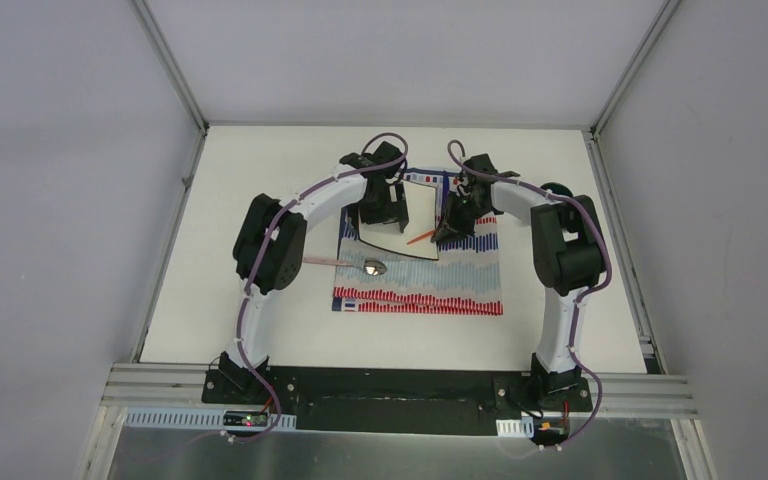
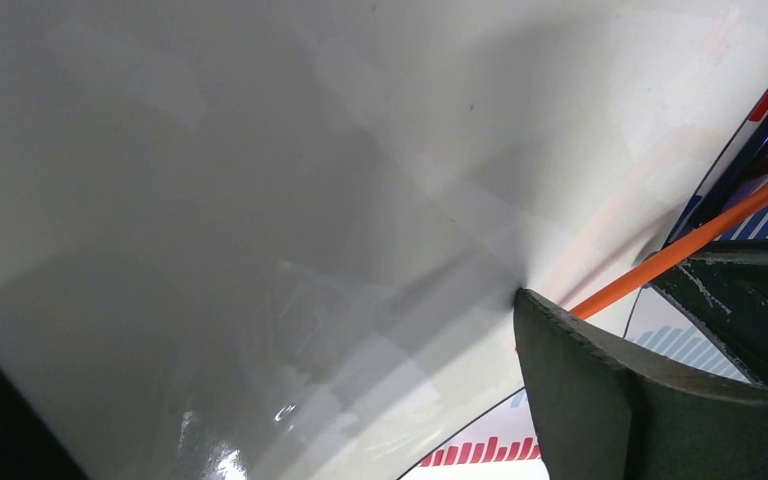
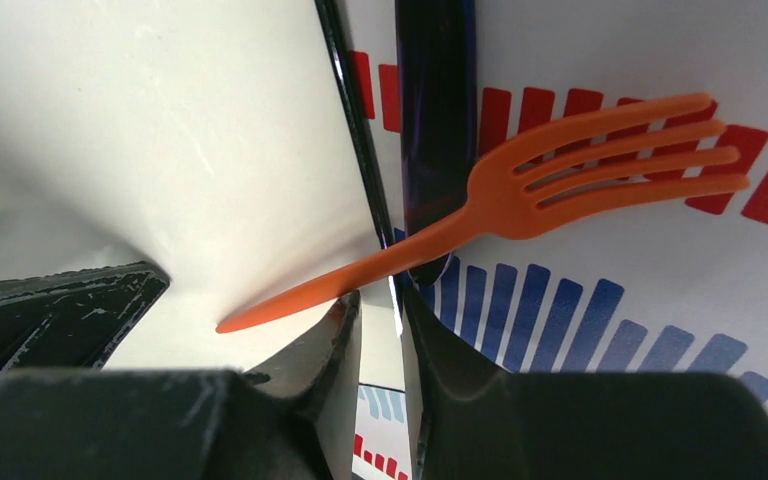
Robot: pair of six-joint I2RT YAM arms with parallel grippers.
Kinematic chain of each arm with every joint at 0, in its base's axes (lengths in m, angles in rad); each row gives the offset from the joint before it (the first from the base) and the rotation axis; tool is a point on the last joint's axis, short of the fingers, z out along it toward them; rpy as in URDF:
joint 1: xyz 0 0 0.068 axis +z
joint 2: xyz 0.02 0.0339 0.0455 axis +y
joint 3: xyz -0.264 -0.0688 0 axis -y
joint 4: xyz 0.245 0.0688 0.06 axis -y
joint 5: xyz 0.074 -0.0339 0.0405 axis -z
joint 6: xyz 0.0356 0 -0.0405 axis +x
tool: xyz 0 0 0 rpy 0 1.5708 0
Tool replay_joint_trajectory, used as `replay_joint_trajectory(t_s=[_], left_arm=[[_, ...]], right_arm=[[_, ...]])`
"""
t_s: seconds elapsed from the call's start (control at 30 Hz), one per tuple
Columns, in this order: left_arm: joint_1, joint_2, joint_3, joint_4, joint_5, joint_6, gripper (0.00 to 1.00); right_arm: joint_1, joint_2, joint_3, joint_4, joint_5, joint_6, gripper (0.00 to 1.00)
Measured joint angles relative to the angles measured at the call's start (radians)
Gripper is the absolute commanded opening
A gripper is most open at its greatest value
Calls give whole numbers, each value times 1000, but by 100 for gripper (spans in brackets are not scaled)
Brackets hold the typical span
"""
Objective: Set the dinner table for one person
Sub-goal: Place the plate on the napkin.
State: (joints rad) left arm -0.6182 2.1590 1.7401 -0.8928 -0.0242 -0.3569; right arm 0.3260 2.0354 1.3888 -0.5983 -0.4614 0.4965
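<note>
Right hand [image 3: 378,310] pinches the square plate's [image 1: 418,210] right rim; left hand [image 1: 382,215] hangs spread above its left side. Settle it level on the striped cloth [image 1: 430,285] mid white surface [image 1: 250,170] (the orange fork [image 3: 505,195] straddling the rim could slide).

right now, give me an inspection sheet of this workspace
surface: white table, striped cloth in the middle
job's things: white plate on cloth; orange fork across its right rim; spoon at cloth's left edge; dark blue utensil right of plate
clutter: dark round thing behind right arm, partly hidden
tools: left tool open over plate; right tool shut on plate's rim
cables: purple cable along each arm
surroundings: grey walls, aluminium rails
</note>
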Motion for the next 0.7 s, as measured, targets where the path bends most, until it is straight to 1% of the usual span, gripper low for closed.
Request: replay_joint_trajectory(t_s=[0.3, 0.57, 0.7], left_arm=[[9, 18, 22, -27, 2, 8, 90], [9, 18, 19, -31, -12, 6, 80], [9, 18, 16, -31, -13, 2, 79]], right_arm=[[-8, 0, -13, 18, -22, 14, 23], [-15, 0, -21, 29, -37, 32, 23], [-14, -6, -25, 30, -26, 29, 24]])
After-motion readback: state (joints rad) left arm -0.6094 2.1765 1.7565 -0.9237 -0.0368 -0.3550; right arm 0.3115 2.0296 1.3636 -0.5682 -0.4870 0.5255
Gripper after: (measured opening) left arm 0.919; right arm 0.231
